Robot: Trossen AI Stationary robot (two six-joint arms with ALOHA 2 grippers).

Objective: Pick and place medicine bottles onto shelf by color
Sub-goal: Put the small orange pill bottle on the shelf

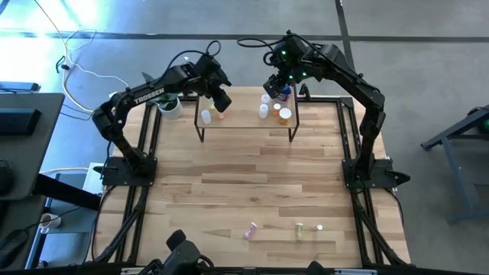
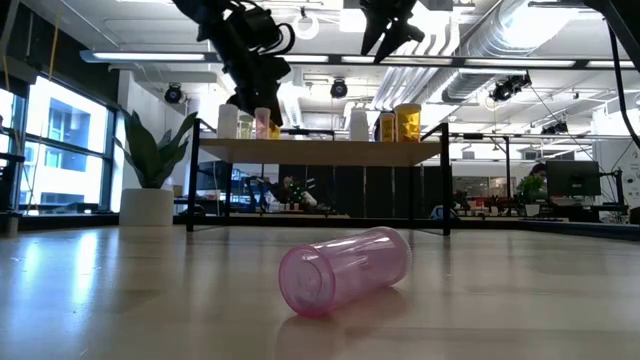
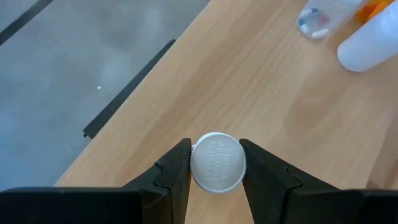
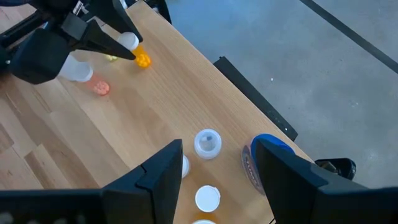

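Observation:
The light-wood shelf (image 1: 244, 122) stands at the table's far side. My left gripper (image 1: 222, 101) is above its left part, shut on a white-capped orange medicine bottle (image 4: 142, 60). Three more bottles (image 1: 205, 116) stand beside it. My right gripper (image 4: 217, 149) hovers open over the shelf's far right corner, above a clear-capped bottle (image 4: 207, 142), white-capped ones (image 4: 207, 198) and the blue bottle (image 4: 266, 149), touching none. A pink bottle (image 2: 345, 268) lies on its side near the table's near edge, by a yellow-green one (image 1: 299, 230). My left gripper pinches the bottle's round white cap (image 3: 217, 163) between its two fingers, one on each side of the cap's rim. The fingers come from above, pointing down. The bottle is upright over the shelf board; whether its base stands on the board, I cannot tell.
A white plant pot (image 1: 170, 105) stands just left of the shelf. A small white cap (image 1: 319, 228) lies near the yellow-green bottle. The middle of the tabletop (image 1: 252, 176) between shelf and near edge is bare wood. Black frame rails run along both table sides.

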